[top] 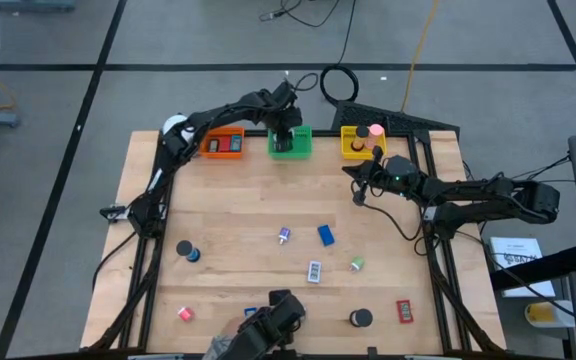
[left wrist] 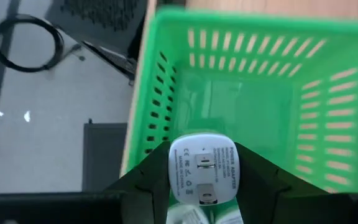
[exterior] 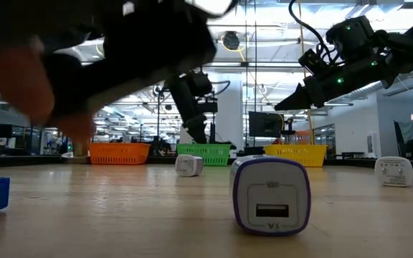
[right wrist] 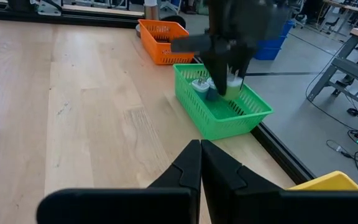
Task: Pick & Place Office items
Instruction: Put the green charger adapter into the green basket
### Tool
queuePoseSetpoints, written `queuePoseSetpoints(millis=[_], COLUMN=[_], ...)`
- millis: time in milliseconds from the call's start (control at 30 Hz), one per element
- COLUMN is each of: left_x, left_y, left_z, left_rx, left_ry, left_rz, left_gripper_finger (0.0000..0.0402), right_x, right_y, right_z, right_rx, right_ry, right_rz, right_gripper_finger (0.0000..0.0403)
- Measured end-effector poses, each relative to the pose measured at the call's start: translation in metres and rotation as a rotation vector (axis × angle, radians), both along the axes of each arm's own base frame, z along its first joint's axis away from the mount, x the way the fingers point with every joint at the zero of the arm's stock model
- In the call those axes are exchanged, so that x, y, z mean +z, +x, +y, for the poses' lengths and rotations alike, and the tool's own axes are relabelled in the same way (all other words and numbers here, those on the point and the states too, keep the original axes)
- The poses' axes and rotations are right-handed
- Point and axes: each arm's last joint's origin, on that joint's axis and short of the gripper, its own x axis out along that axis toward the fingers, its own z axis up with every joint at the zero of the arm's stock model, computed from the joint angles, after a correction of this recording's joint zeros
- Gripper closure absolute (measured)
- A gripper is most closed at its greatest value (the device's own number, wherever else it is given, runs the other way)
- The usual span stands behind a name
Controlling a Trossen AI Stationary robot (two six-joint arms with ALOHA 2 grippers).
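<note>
You had the left claw (left wrist: 201,186) pinching a white power adapter (left wrist: 202,168) above the green tray (top: 290,143) at the bench's far edge. Your right claw (right wrist: 201,163) was pressed together, empty, near the yellow tray (top: 352,143).

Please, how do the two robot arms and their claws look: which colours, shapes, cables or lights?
Both arms are dark, nearly black, built of jointed segments with black cables along them. The left claw has two flat, black, wedge-shaped fingers. The right claw has the same black tapered fingers narrowing to thin tips. In the low view, small green lights glow on the right arm near its wrist. No printed markings are readable.
</note>
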Motion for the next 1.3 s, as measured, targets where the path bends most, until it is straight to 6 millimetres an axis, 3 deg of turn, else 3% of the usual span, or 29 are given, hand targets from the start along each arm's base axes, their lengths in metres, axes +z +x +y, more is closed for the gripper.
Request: queuePoseSetpoints(millis=[233, 1300], left_x=[-0.016, -0.017], left_y=[0.002, 0.005], left_z=[0.003, -0.003], left_rx=[0.004, -0.012], left_ry=[-0.008, 0.055], left_rz=[0.025, 0.092], left_gripper_finger=[0.0267, 0.0209], right_x=[0.001, 0.001], right_y=[0.0, 0.0], right_z=[0.001, 0.0], right_rx=[0.024, 0.021], right_ry=[0.002, 0.001], right_rz=[-0.01, -0.01], right_gripper_finger=[0.0401, 0.0402])
